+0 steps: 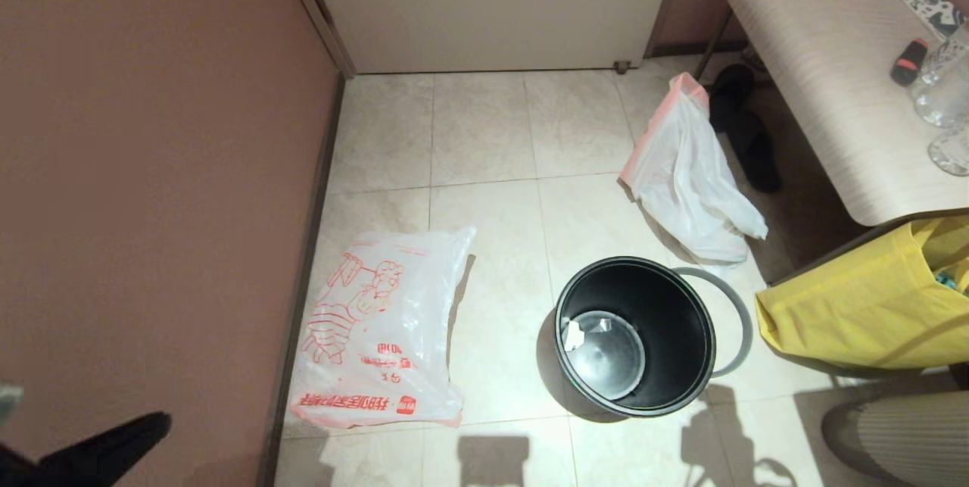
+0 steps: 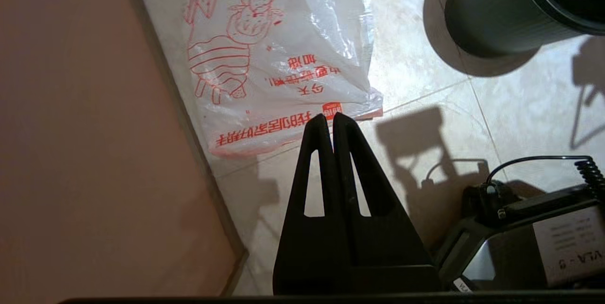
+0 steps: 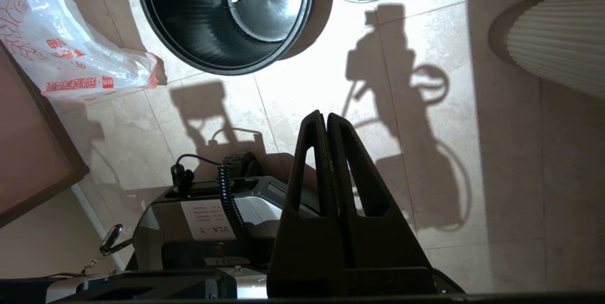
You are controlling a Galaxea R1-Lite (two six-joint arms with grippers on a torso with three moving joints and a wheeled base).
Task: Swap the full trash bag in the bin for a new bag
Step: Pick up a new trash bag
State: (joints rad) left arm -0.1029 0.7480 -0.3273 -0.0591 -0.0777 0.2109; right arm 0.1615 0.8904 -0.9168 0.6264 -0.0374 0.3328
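Pale floor tiles (image 1: 484, 131) run between a brown wall and a low bench (image 1: 817, 55), and on them stands the bin (image 1: 685, 354), unlined, with only a scrap of paper on its bottom and its loose grey hoop (image 1: 738, 313) slipped off behind it. Beside the bench, close behind the bin, the full trash bag (image 1: 689, 176) slumps on the tiles, so the removal looks done. Against the wall, the new bag (image 1: 382, 335) lies flat with its red characters showing. Lining the bin seems to be the step in hand. With its fingers pressed together and holding nothing, the left gripper (image 2: 332, 117) hovers above the near edge of the new bag. Equally closed and empty, the right gripper (image 3: 326, 116) hangs over bare tile short of the bin. Next, the left fingers would likely need to spread and descend to pinch the thin film, which may cling flat to the floor.
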